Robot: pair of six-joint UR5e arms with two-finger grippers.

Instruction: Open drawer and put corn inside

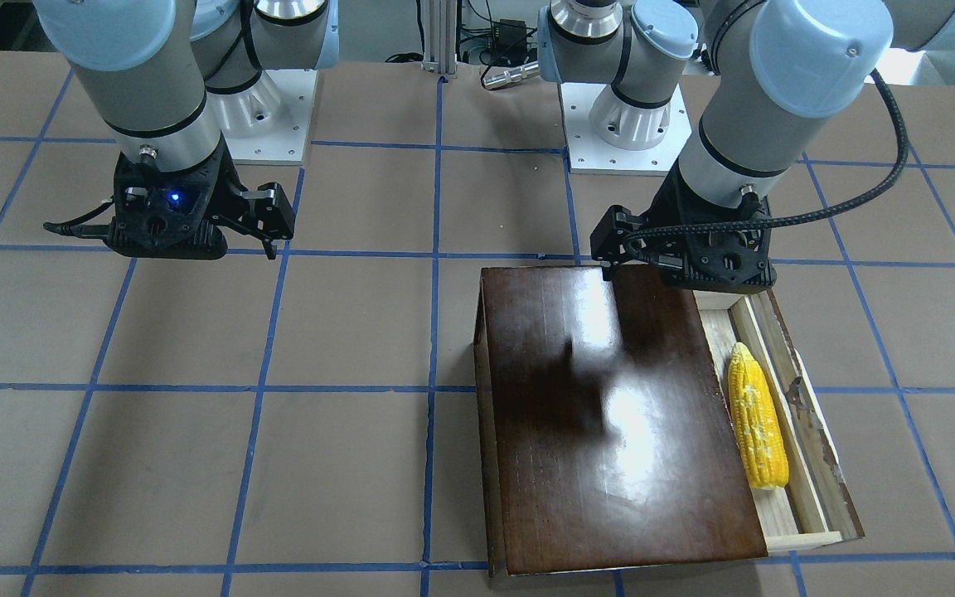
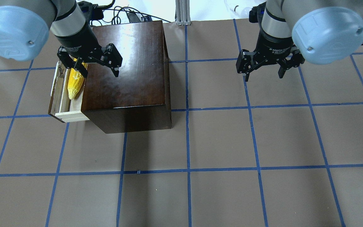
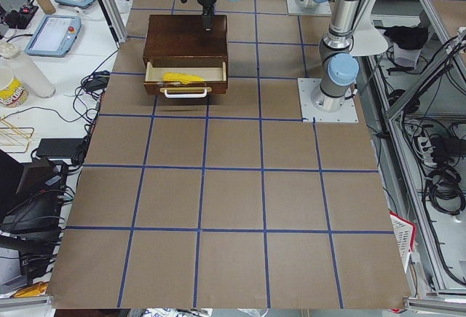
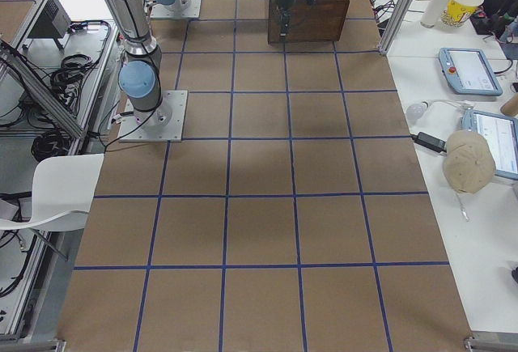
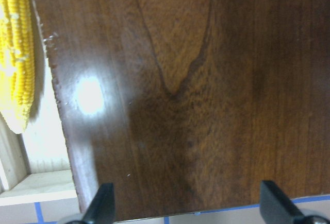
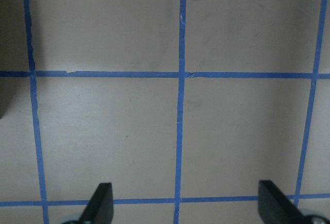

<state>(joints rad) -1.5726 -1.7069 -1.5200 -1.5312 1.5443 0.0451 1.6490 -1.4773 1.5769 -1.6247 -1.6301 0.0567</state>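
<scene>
The dark-brown wooden box (image 2: 131,69) stands at the table's far left. Its drawer (image 2: 69,115) of pale wood is pulled out to the left, and its whitish handle (image 3: 186,92) shows in the exterior left view. The yellow corn (image 2: 74,83) lies lengthwise inside the drawer; it also shows in the front view (image 1: 755,419) and at the left edge of the left wrist view (image 5: 18,54). My left gripper (image 2: 101,74) is open and empty, above the box top beside the drawer. My right gripper (image 2: 263,75) is open and empty above bare table on the right.
The table (image 2: 219,142) is brown with a blue tape grid. The two arm bases (image 1: 618,124) stand at its robot-side edge. A bench with tablets (image 4: 469,69), cups and cables lies beyond the table edge opposite the arm bases.
</scene>
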